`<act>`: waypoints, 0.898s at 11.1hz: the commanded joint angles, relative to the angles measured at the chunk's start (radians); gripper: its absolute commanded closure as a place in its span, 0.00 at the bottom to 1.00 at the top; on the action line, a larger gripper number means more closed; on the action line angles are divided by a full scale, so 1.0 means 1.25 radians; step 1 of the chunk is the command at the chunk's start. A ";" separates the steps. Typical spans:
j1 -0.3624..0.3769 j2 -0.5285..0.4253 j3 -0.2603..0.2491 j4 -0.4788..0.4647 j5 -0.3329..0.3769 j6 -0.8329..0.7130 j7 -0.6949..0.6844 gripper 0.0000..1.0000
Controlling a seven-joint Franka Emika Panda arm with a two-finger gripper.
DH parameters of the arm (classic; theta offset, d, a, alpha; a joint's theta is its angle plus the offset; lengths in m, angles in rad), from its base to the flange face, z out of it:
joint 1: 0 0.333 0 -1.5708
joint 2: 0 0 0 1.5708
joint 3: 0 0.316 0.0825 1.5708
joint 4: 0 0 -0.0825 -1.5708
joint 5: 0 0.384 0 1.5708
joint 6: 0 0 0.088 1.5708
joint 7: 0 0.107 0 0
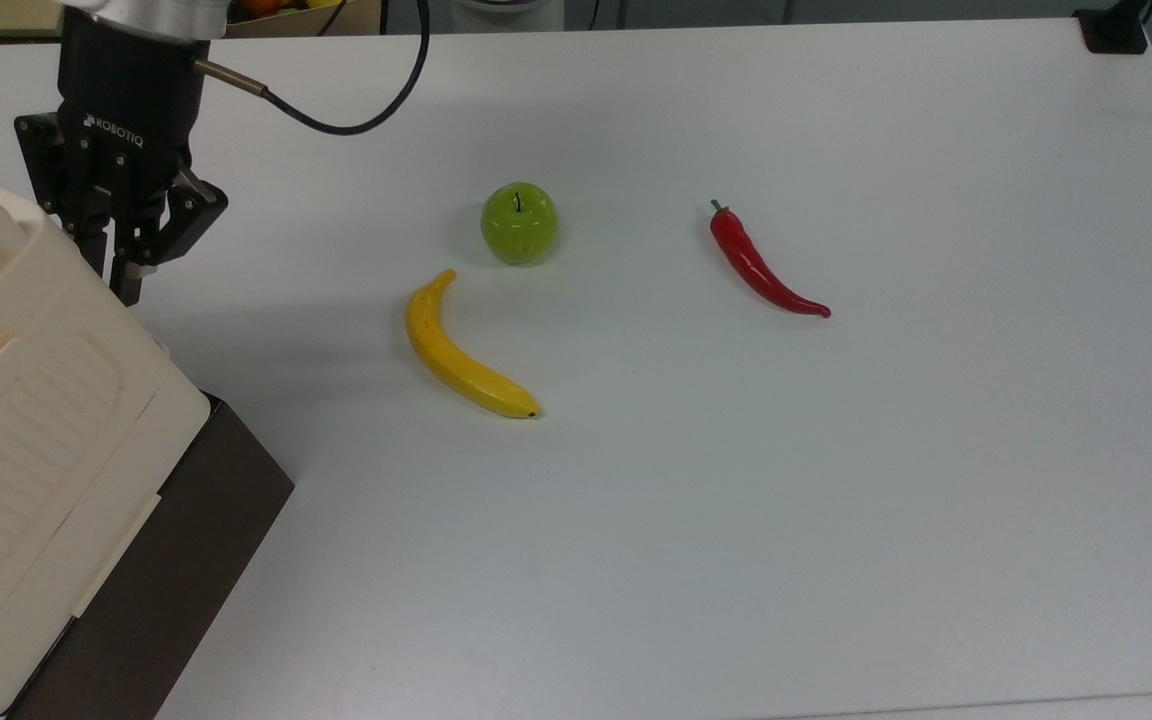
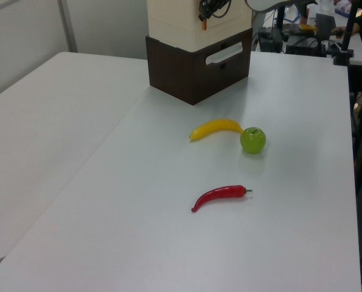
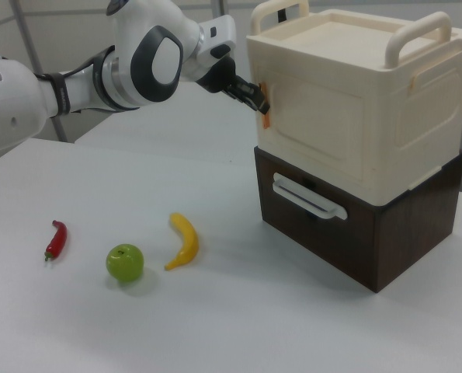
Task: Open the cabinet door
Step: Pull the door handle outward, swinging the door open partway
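The cream cabinet (image 1: 36,330) stands on a dark brown base (image 1: 176,560) at the top view's left edge. In the right view the cabinet door (image 3: 316,128) is the cabinet's front face, lying flush and closed, with a small orange tab (image 3: 265,109) on its left edge. My gripper (image 3: 258,99) reaches in from the right view's left and its fingers are pinched on that tab. In the top view the gripper (image 1: 121,278) hangs at the cabinet's far corner, fingers together. In the left view the gripper (image 2: 206,9) is at the orange tab, at the picture's top edge.
A green apple (image 1: 519,222), a yellow banana (image 1: 461,350) and a red chili (image 1: 761,265) lie on the white table (image 1: 836,500), well apart from the cabinet. The brown base carries a white drawer handle (image 3: 308,198) below the door.
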 commanded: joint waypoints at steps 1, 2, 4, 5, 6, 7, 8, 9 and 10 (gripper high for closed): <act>0.002 0.001 -0.003 -0.002 -0.023 0.021 0.011 0.84; 0.003 -0.002 -0.003 -0.005 -0.023 0.016 0.010 0.84; 0.003 -0.009 -0.003 -0.015 -0.021 0.010 0.010 0.85; 0.003 -0.010 -0.001 -0.015 -0.021 0.001 0.010 0.85; 0.005 -0.016 0.000 -0.016 -0.021 -0.011 0.010 0.85; 0.006 -0.026 0.002 -0.026 -0.021 -0.023 0.010 0.85; 0.019 -0.035 0.002 -0.033 -0.019 -0.032 0.011 0.85; 0.023 -0.044 0.002 -0.035 -0.018 -0.044 0.011 0.85; 0.024 -0.048 0.002 -0.036 -0.015 -0.056 0.012 0.85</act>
